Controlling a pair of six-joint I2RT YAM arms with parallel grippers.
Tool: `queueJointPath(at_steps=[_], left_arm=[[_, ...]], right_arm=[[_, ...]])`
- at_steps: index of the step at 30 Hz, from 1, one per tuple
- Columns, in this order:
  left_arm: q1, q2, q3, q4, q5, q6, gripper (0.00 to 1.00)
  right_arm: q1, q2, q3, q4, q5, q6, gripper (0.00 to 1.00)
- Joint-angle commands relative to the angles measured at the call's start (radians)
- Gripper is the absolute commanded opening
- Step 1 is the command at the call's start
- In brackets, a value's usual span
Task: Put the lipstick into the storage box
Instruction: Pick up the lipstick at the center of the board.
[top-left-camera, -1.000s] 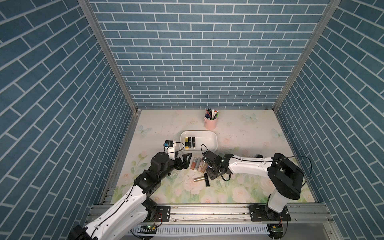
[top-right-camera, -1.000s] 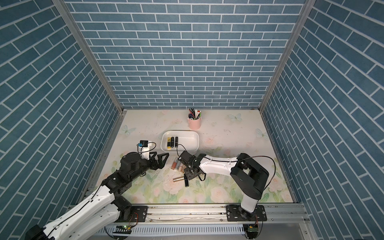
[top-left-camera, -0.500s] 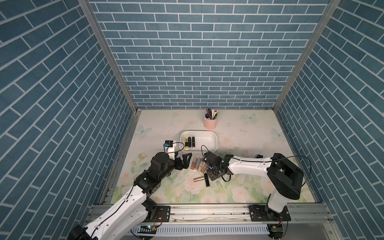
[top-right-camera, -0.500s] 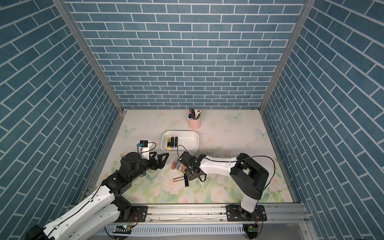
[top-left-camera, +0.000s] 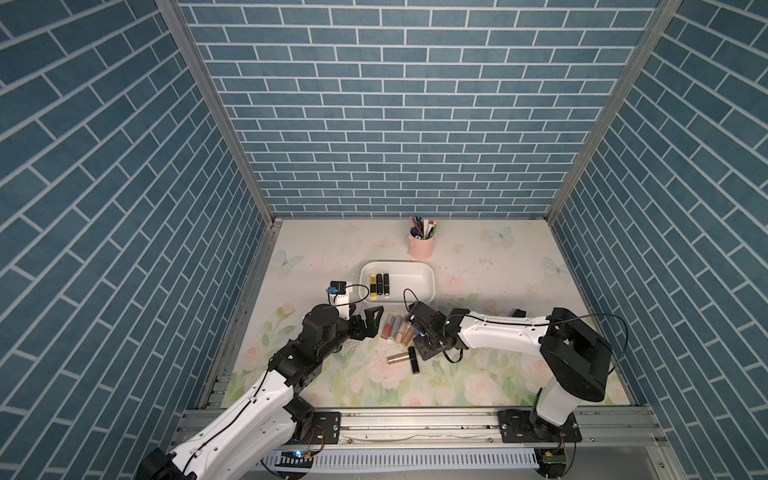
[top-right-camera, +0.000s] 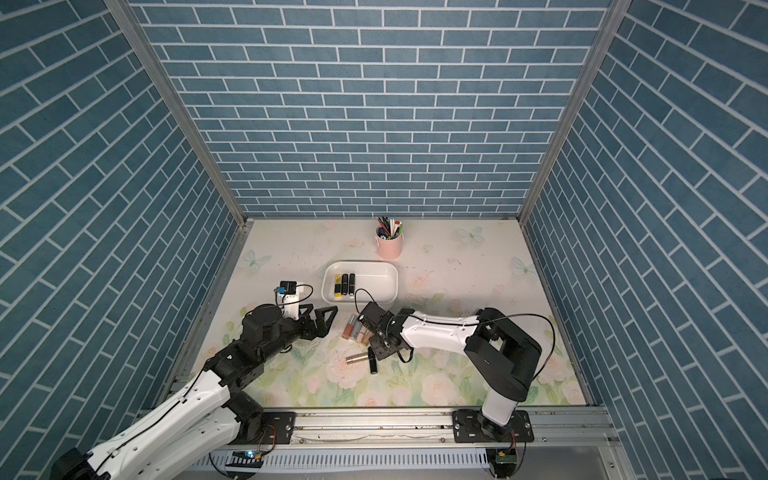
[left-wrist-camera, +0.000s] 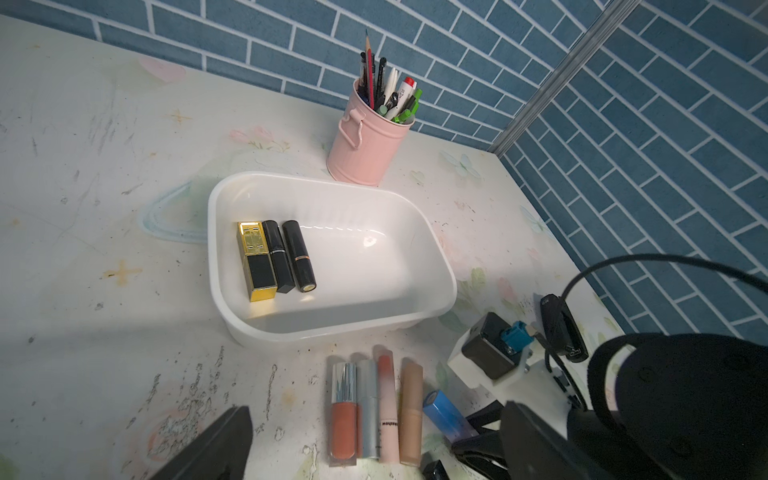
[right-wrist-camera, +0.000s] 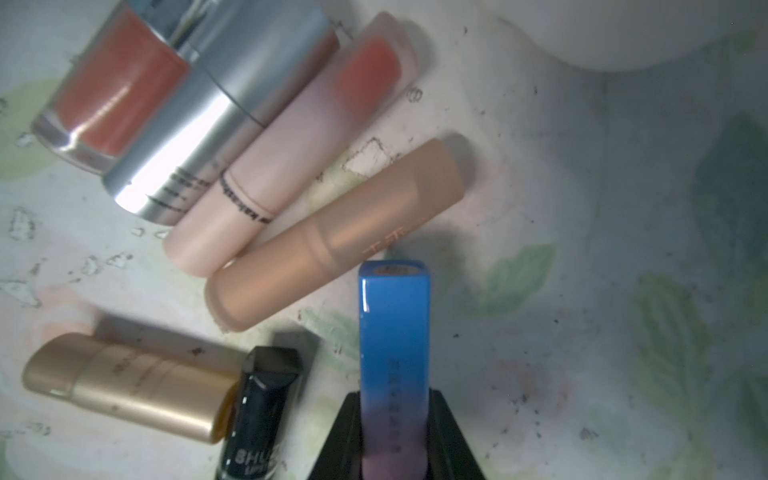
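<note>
My right gripper (right-wrist-camera: 394, 424) is shut on a blue lipstick (right-wrist-camera: 394, 332) that fades to lilac, gripped at its lilac end. Its blue end (left-wrist-camera: 444, 417) lies right beside a tan lipstick (right-wrist-camera: 332, 245). In the top right view the right gripper (top-left-camera: 417, 338) hides it. The white storage box (top-left-camera: 411, 282) (left-wrist-camera: 365, 266) stands just behind, with three lipsticks (left-wrist-camera: 274, 259) at one end. My left gripper (top-left-camera: 370, 326) (left-wrist-camera: 374, 457) hangs open beside a row of lipsticks (top-left-camera: 395, 330), holding nothing.
The row holds coral (left-wrist-camera: 344, 415), silver (left-wrist-camera: 369, 411), pink (left-wrist-camera: 388, 407) and tan tubes. A gold lipstick (right-wrist-camera: 124, 386) and a black one (right-wrist-camera: 262, 411) lie nearer the front. A pink pen cup (top-left-camera: 422, 245) stands behind the box.
My right gripper's jaws have narrowed onto the blue lipstick. Neither arm has visibly shifted.
</note>
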Motion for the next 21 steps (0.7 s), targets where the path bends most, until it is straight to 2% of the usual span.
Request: queueJointPath(at_steps=[1,12,21], left_arm=[[-0.004,-0.006,0.007,-0.017,-0.012,-0.007,0.99],[-0.004,-0.002,0.041,-0.027,-0.005,-0.017,0.99],[-0.003,0.022,0.078,-0.030,0.008,-0.023,1.00]], right_arm=[[0.005,-0.044,0.003,-0.003,0.012,0.025,0.12],[-0.016,-0.121,0.017,0.012,-0.036,0.030,0.11],[-0.110,-0.219,0.022,0.065,-0.158,0.032,0.11]])
